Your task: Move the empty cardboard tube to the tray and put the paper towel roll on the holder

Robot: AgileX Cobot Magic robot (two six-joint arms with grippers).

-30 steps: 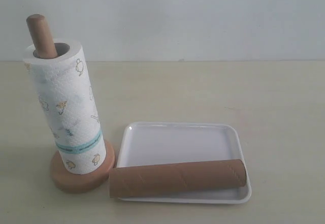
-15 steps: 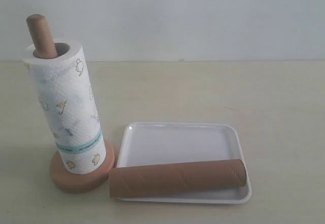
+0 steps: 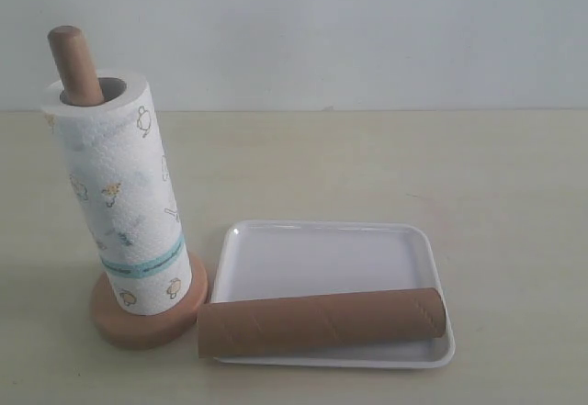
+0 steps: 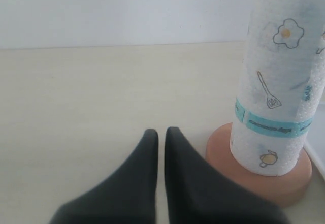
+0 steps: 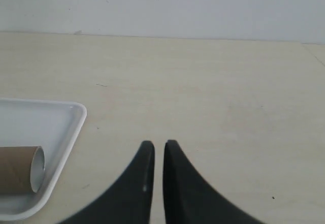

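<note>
The paper towel roll [image 3: 119, 203] stands upright on the holder [image 3: 152, 320], threaded over the wooden rod, whose rounded top pokes out of the roll's core and leans slightly toward 11 o'clock. The roll's teal band sits low, near the round base. The pair occupies the 9 o'clock side of the pale desk [image 3: 413, 166] in the exterior view.

At the holder's 3 o'clock lies the tray [image 3: 322, 253], flat on the desk and just beside the base. The empty cardboard tube [image 3: 322, 322] rests on its side along the tray's 6 o'clock edge, spanning nearly the full width. Its 9 o'clock end juts past the rim toward the holder's base; whether the two touch cannot be told. The rest of the tray is bare white.

Neither arm appears in the exterior view. The left wrist view shows the left hand [image 4: 161, 135] narrow, its dark fingers drawn together to a thin slit and holding nothing, poised above the desk with the holder's base and the lower part of the roll close by. The right wrist view shows the right hand [image 5: 158, 147] likewise narrow and holding nothing, over bare desk, apart from a corner of the tray where the tube's open end shows.
</note>
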